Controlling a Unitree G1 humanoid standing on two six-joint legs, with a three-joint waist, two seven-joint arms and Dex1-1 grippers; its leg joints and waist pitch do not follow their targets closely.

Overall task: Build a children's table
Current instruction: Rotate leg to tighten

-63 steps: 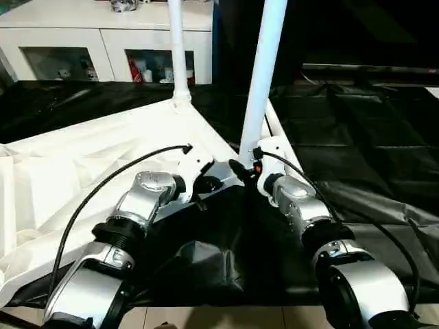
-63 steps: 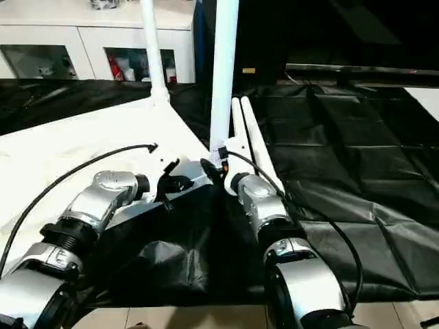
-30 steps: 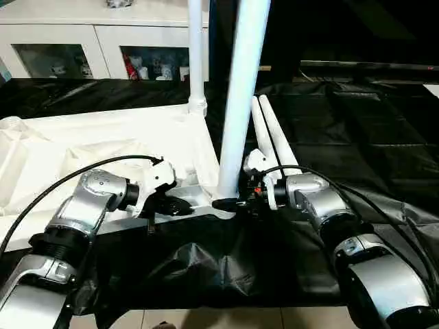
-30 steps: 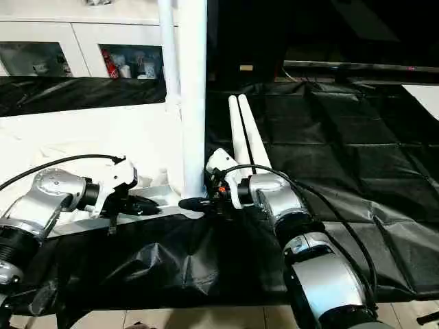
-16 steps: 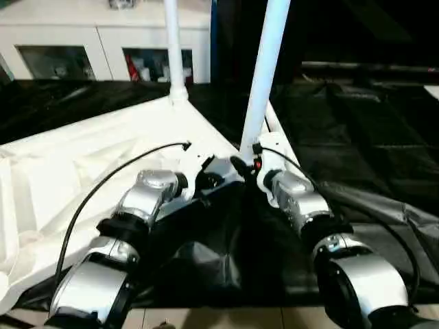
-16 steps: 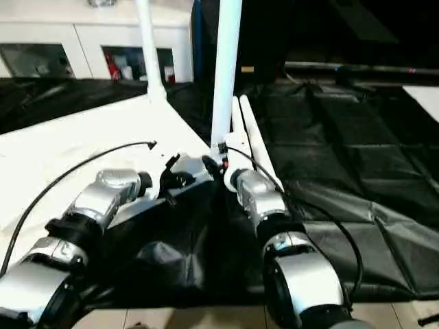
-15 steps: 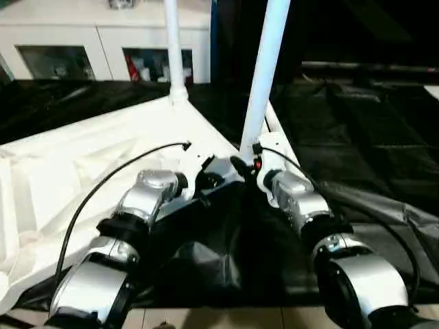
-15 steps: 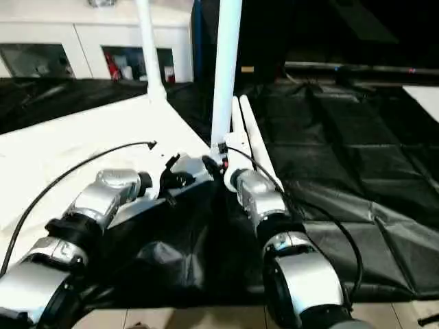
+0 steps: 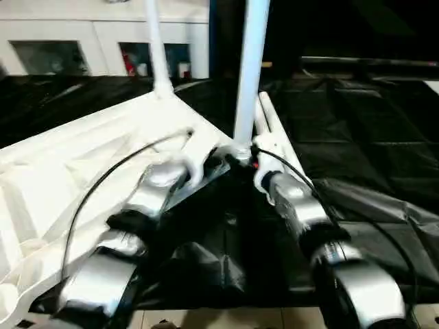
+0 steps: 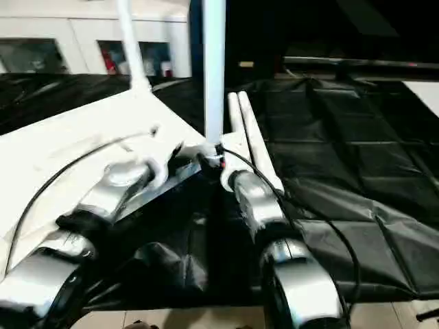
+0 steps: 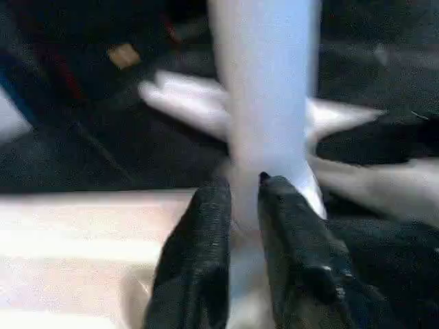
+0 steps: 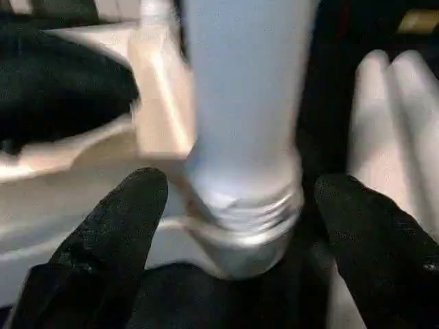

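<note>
The children's table lies upside down, its white ribbed top (image 9: 75, 164) on the left of the black sheet. One leg (image 9: 156, 48) stands in the far corner socket. A second leg (image 9: 248, 75) stands upright in the near corner socket, threaded base (image 12: 240, 205) at the socket mouth. My right gripper (image 12: 240, 185) is open, one finger on each side of that base, touching neither side. My left gripper (image 11: 241, 184) sits at the top's rim beside the same leg, fingers (image 11: 199, 253) slightly apart with white plastic between them. Both grippers meet at that corner (image 9: 233, 159).
Two loose white legs (image 9: 274, 130) lie side by side on the black sheet (image 9: 363, 144), just right of the near corner. A white glass-door cabinet (image 9: 68, 48) stands along the back. Black cables run over both silver forearms.
The camera view has shifted. My right fingers have spread wider around the near leg's base. My left fingers have parted slightly at the rim. The leg stays upright in its socket.
</note>
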